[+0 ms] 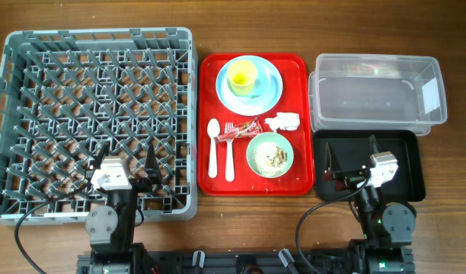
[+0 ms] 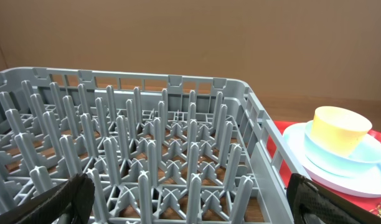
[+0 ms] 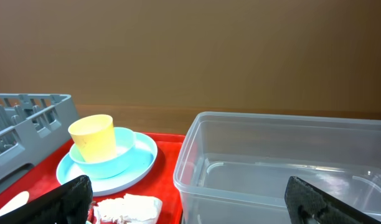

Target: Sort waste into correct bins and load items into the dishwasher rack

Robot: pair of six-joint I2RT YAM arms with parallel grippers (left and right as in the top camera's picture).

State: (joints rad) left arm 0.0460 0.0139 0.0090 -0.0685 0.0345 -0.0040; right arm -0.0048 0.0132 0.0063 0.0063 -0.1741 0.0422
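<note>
The left gripper point(image 1: 124, 158) hangs spread wide and empty above the near part of the dishwasher rack point(image 1: 96, 34). The right gripper point(image 1: 352, 152), also spread and empty, hovers over the black tray point(image 1: 404, 148), with the clear tub point(image 1: 374, 59) just beyond it. Between the two grippers, on the red tray point(image 1: 298, 68), lie the yellow cup point(image 1: 242, 74), mint green bowl point(image 1: 269, 154), red wrapper point(image 1: 240, 131), napkin point(image 1: 283, 121), spoon point(image 1: 213, 148) and fork point(image 1: 229, 152).

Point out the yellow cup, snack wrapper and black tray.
yellow cup point(image 1: 242, 74): overhead view, its open mouth.
snack wrapper point(image 1: 240, 132): overhead view, its middle.
black tray point(image 1: 410, 150): overhead view, bare floor.
</note>
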